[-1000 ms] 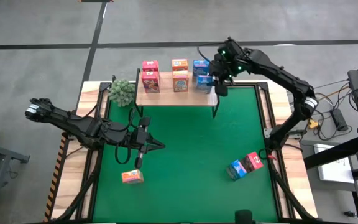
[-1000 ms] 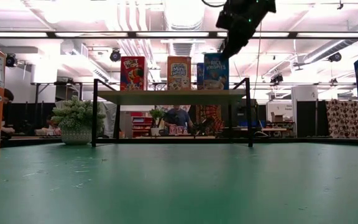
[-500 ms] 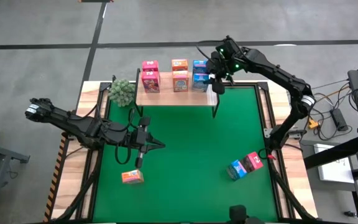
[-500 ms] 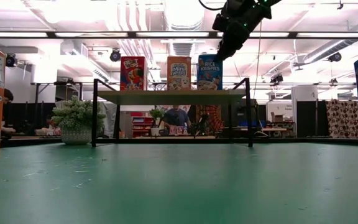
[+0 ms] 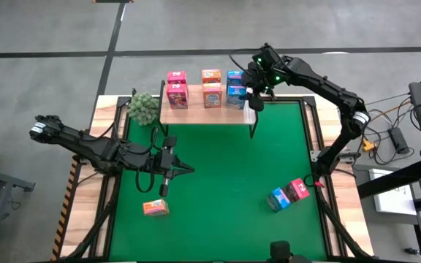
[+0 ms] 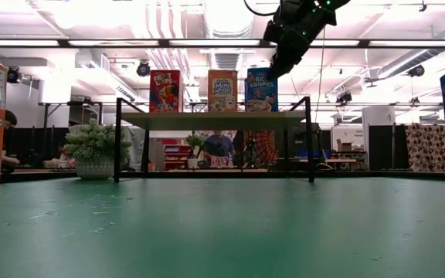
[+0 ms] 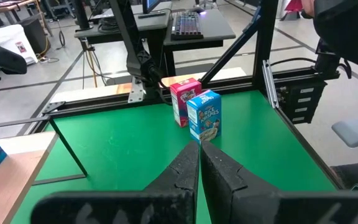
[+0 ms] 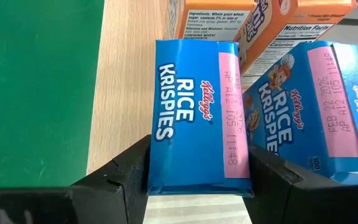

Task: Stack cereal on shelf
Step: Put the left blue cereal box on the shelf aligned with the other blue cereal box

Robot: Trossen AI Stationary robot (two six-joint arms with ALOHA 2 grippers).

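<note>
Moved: since a second ago the right arm has swung its blue box inward into line with the shelf's front row; the left arm has stayed put.
Mat (image 5: 225, 175): green, filling the frame's centre.
Shelf (image 5: 207, 114): light wood board at upper centre, carrying six boxes in two rows, pink, orange, blue.
Right gripper (image 5: 252, 91): at the shelf's right end, fingers (image 8: 114, 180) clamped on the front blue box (image 8: 197, 118).
Left gripper (image 5: 164, 175): left of centre, jaws pressed together, holding nothing.
Loose cereal: orange box (image 5: 156, 208) lower left; blue box on the mat (image 7: 204, 116) touching pink box (image 7: 183, 98), lower right.
</note>
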